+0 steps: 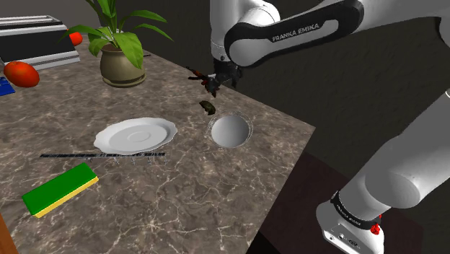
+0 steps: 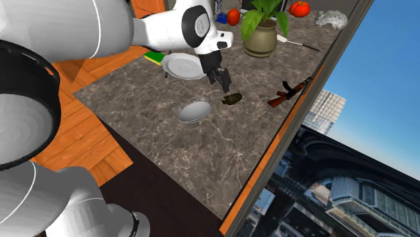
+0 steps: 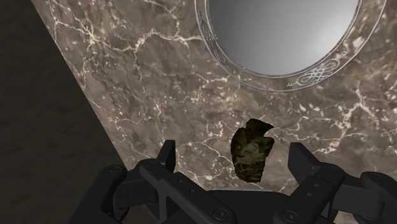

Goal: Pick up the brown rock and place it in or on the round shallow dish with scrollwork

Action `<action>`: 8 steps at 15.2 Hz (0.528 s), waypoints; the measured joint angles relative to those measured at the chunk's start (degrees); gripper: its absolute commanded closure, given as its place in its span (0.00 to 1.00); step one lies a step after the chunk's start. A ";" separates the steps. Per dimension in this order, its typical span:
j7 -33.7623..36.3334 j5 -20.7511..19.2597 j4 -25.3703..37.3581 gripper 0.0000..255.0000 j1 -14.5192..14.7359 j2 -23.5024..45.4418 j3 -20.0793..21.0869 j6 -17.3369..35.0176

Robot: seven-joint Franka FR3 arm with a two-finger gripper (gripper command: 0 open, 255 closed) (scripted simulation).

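The white arm [image 1: 404, 166] is the biggest thing we see, and the dark band on its forearm reads FRANKA EMIKA in white capitals. It reaches from the stand at the shoulder view's lower right, up and left over the countertop [image 1: 216, 202], a brown slab veined in white. In that view the slab's right edge runs on a slant from the far middle to the near right, with dark floor beyond it. A wide stretch of bare marble lies on the near side, between that edge and the things on the left.

At the far left stands a tan pot [image 1: 121, 66] holding a green leafy plant. Nearer, left of centre, lies a white plate [image 1: 135, 136], bare on top. At the near left rests a green-and-yellow block [image 1: 59, 188], which may be a sponge. The round shallow dish [image 1: 230, 130] sits near the slab's right edge. Its grey hollow holds nothing, and in the wrist view scrollwork curls along its rim. Open marble separates dish from plate.

The black gripper [image 3: 233, 154] hangs above the counter, just past the dish on its far side, fingers spread apart and gripping nothing. The rock [image 3: 253, 153], small, dark and mottled brown-green, lies on the marble below those fingers, touching neither. It is close by the dish's rim but outside it.
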 measured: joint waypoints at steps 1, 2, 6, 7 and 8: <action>1.52 -1.50 1.67 0.00 0.21 2.53 0.38 0.10; 3.01 -3.15 3.98 0.00 0.49 5.51 0.66 -0.06; 7.39 -8.71 11.75 0.00 2.12 15.41 0.51 -0.85; 8.19 -9.73 13.73 0.00 2.67 17.45 0.37 -1.42; 8.66 -10.33 14.44 0.00 2.92 18.51 0.22 -1.39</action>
